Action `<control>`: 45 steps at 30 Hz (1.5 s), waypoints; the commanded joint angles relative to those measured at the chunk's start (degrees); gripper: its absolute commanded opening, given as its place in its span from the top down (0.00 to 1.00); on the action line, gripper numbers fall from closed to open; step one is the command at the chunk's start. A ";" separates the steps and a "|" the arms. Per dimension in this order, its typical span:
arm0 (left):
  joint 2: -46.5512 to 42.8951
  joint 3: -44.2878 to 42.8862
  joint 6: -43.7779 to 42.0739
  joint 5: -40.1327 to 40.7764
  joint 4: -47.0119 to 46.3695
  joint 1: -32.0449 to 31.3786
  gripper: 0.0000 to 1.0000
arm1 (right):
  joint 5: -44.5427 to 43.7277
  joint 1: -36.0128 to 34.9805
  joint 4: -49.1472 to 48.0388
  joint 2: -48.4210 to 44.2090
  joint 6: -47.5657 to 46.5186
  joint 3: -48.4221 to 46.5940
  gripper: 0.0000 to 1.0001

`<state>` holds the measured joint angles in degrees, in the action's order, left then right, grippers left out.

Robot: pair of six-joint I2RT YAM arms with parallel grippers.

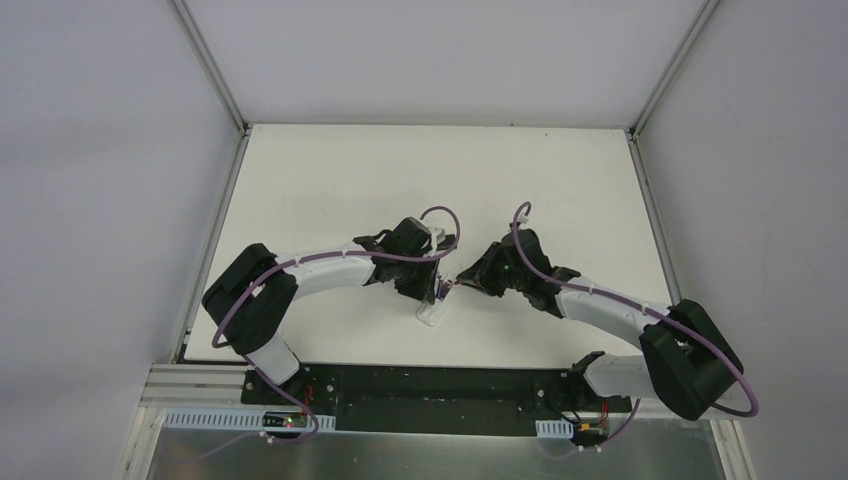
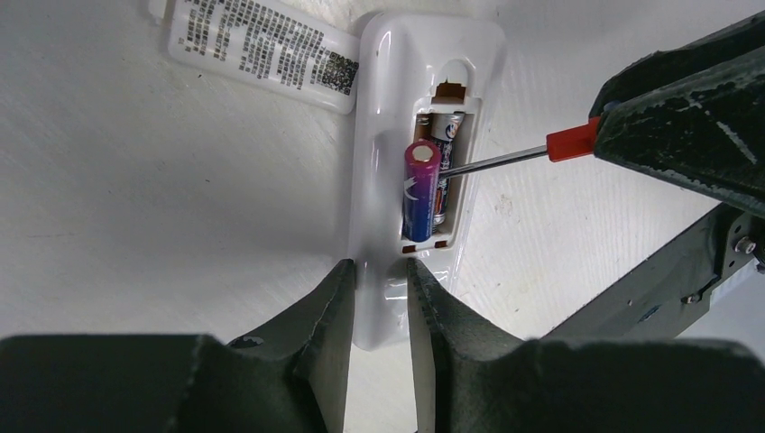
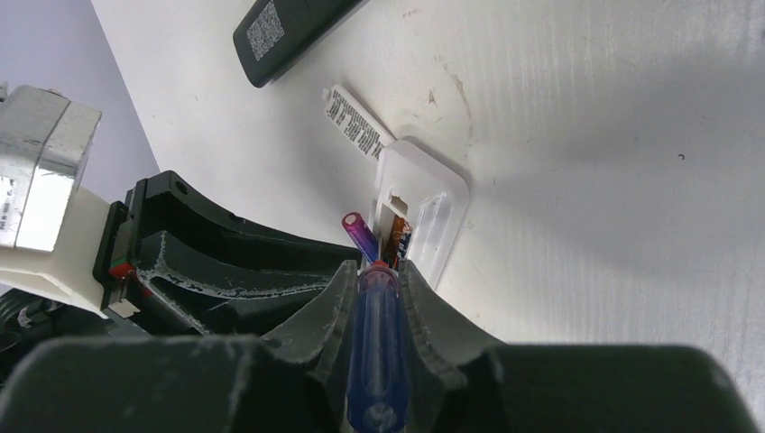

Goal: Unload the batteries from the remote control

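Batteries sit in the white plastic remote's (image 2: pixel 397 81) open compartment, midway along the near edge of the scuffed white table (image 1: pixel 330 180). One blue-purple cylindrical cell (image 2: pixel 420 194) is tilted upward and one dark-orange cell (image 2: pixel 446 144) lies flat. The left gripper (image 2: pixel 381 275) is over the remote's end. The right gripper (image 3: pixel 377 271) grasps a blue-handled screwdriver (image 3: pixel 377 361). Pale grey walls (image 1: pixel 100 150) enclose the table.

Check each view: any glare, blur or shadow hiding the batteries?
Left wrist: batteries sharp, glare on the remote shell. Right wrist: screwdriver handle soft up close, batteries small but visible. Top external: evenly lit, remote mostly hidden, batteries too small to make out.
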<state>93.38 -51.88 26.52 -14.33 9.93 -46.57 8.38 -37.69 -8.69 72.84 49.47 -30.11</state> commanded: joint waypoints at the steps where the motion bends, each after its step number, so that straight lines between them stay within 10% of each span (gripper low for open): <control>1: 0.05 1.66 -0.52 4.00 2.64 -1.00 0.74 | 2.11 0.12 1.94 0.98 -1.01 -4.95 1.00; 21: -5.50 3.90 0.90 8.20 3.33 -1.02 0.68 | 0.15 -1.41 7.93 2.25 -3.59 -9.95 1.00; 29: -11.62 2.57 -1.48 20.09 8.84 0.07 0.31 | -3.38 -1.27 14.19 -2.99 -5.77 -10.14 1.00; 36: -27.15 9.01 0.78 20.35 14.50 21.02 0.01 | -5.08 -1.16 17.09 -7.58 -5.50 -8.47 1.00; 45: -22.48 12.02 0.09 11.45 14.36 32.71 0.01 | -4.82 -0.70 18.44 -9.45 -5.57 -8.42 1.00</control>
<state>66.28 -40.25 26.61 1.50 22.55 -14.59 4.67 -38.74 8.45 65.30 44.69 -38.24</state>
